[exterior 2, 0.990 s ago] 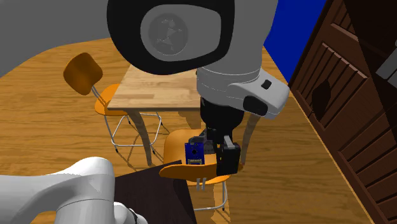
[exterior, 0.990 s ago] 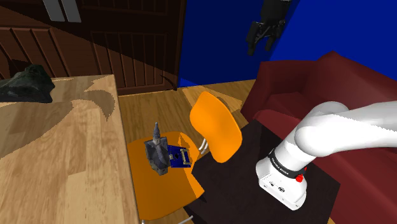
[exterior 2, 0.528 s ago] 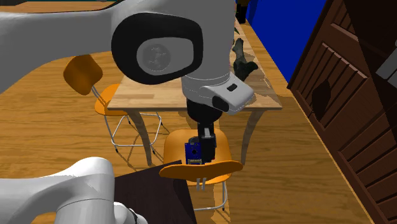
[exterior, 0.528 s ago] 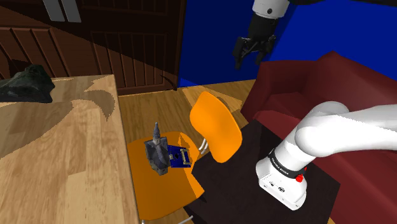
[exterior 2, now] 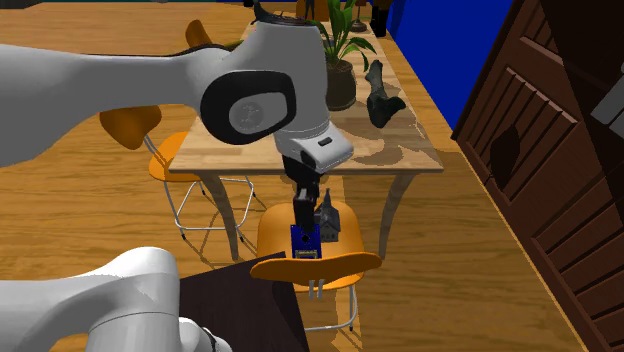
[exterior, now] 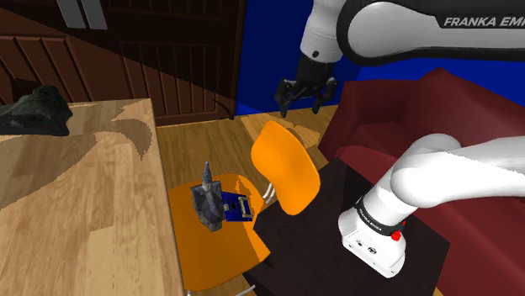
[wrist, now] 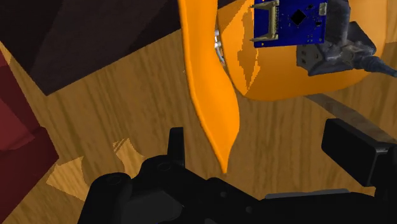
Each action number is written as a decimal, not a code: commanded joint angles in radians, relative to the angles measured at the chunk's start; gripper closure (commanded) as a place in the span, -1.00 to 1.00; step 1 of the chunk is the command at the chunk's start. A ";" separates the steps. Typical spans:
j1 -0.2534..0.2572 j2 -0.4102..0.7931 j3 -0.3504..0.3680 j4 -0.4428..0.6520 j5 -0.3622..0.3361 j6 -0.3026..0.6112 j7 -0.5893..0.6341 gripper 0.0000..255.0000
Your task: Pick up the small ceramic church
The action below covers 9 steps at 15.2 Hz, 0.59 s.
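Sitting on the orange chair (exterior: 202, 252), the small grey church (exterior: 208, 204) stands just beside a blue circuit board (exterior: 238, 206). Further to the shoulder view's right, well above the chair back, the gripper (exterior: 301, 99) hangs spread wide and empty. The approach looks to be the step in hand. Next it must descend past the backrest and centre over the church.

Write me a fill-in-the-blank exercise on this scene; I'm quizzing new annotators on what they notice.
1. The grey church sits on the seat of an ___ chair.
2. Beside the church lies a ___ circuit board.
3. The claw hovers above the chair, holding nothing, its fingers ___.
Missing words: orange, blue, open.
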 commanded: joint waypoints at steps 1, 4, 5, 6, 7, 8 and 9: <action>-0.007 0.039 0.063 -0.004 0.024 0.062 0.087 -1.00; -0.025 0.107 0.163 -0.003 0.049 0.155 0.215 -1.00; -0.036 0.133 0.198 0.002 0.052 0.186 0.259 -1.00; -0.049 0.162 0.234 0.008 0.053 0.217 0.304 -1.00; -0.065 0.193 0.272 0.017 0.051 0.247 0.350 -1.00; -0.083 0.225 0.311 0.027 0.045 0.277 0.397 -1.00; -0.105 0.260 0.350 0.040 0.035 0.307 0.447 -1.00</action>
